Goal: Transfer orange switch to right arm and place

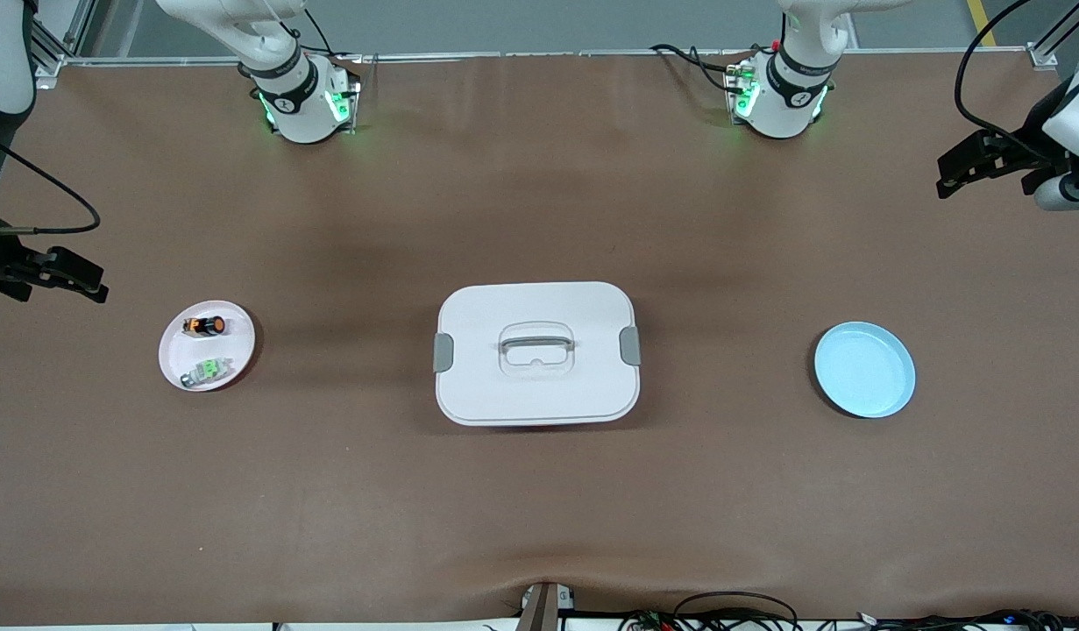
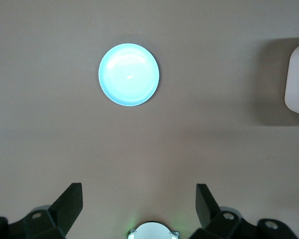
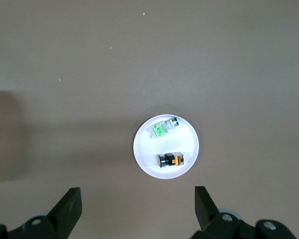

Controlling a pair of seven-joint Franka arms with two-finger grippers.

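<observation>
Spreading wide under brown covering, the bench (image 1: 539,491) is carrying three things in a row. Sitting at the middle, a closed white box (image 1: 536,352) with a grey handle; lying toward the right arm's end, a white plate (image 1: 175,350); resting toward the left arm's end, a pale blue plate (image 1: 864,370).

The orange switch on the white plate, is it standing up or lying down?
Lying down. The orange switch rests on its side on the white plate, its dark body stretched flat, with the green-topped part beside it.
</observation>
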